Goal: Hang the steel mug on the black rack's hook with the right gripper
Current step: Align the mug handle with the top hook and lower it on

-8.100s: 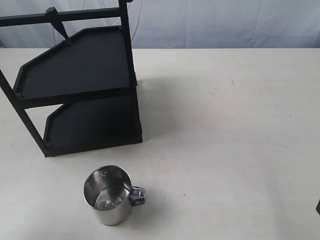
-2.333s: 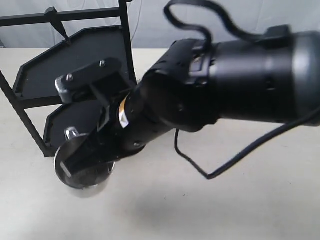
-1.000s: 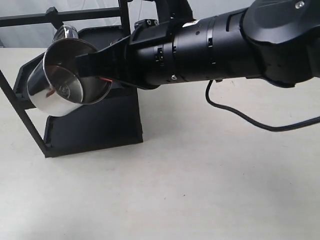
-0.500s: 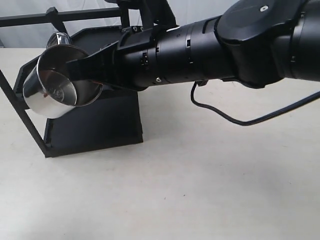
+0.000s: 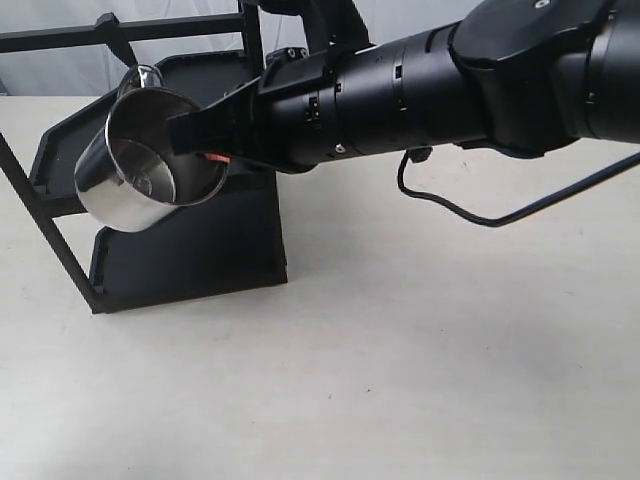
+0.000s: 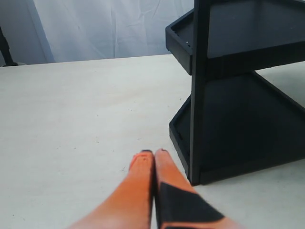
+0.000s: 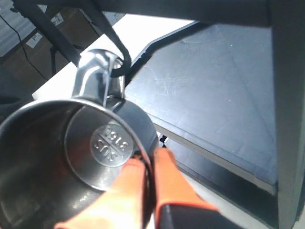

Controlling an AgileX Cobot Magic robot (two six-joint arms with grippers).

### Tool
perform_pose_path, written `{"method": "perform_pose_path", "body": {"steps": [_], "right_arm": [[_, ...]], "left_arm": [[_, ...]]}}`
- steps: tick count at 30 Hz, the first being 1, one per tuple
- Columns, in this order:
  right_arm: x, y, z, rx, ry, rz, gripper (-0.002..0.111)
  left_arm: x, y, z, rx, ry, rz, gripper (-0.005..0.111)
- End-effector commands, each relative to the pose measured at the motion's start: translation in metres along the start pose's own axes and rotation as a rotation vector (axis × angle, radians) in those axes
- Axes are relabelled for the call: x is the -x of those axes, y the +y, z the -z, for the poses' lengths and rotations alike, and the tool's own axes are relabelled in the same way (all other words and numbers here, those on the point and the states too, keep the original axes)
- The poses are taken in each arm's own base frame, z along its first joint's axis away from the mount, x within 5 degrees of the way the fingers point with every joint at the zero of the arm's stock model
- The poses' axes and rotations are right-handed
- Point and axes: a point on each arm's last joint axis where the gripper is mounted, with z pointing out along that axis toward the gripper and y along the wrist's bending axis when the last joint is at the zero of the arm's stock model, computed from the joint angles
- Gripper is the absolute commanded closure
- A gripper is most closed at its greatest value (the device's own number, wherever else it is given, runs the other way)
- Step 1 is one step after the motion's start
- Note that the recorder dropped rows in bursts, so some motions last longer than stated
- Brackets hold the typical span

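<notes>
The steel mug (image 5: 125, 190) hangs tilted in the air in front of the black rack (image 5: 190, 250), its mouth facing the exterior camera. My right gripper (image 5: 203, 143) is shut on the mug's rim wall, one finger inside and one outside. The looped handle (image 5: 141, 78) points up, just right of and below the hook (image 5: 116, 42). In the right wrist view the orange fingers (image 7: 167, 171) pinch the mug (image 7: 47, 157), and the hook's (image 7: 107, 33) tip sits at the handle (image 7: 95, 76) loop. My left gripper (image 6: 153, 153) is shut and empty beside the rack (image 6: 238, 95).
The right arm's bulky black body (image 5: 450, 80) stretches across the upper shelf, and its cable (image 5: 470, 215) dangles over the pale table (image 5: 400, 350). A rack leg (image 6: 199, 90) stands right of the left fingers. A white curtain closes the back.
The right gripper has lifted the mug off the table and carried it up and to the left, so the handle now lies at the hook's tip. The left gripper shows no earlier frame.
</notes>
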Motion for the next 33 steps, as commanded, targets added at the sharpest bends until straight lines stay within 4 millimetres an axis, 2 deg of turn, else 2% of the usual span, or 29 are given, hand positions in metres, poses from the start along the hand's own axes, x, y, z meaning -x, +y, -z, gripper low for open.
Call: {"method": "perform_pose_path", "body": {"steps": [1,5,33], "right_arm": [[-0.0026,-0.003,-0.0054,0.022,0.028,0.007,0.109],[-0.0081,-0.0069,-0.0135,0.025,0.054,-0.013,0.109],[-0.0079,-0.0076,-0.0137,0.018,0.051,-0.011,0.107]], "left_arm": [[0.0011,0.0,-0.0002,-0.001,-0.006,-0.001,0.107],[0.0011,0.0,-0.0002,-0.001,-0.006,-0.001,0.107],[0.0011,0.0,-0.0002,-0.001,-0.006,-0.001,0.107]]}}
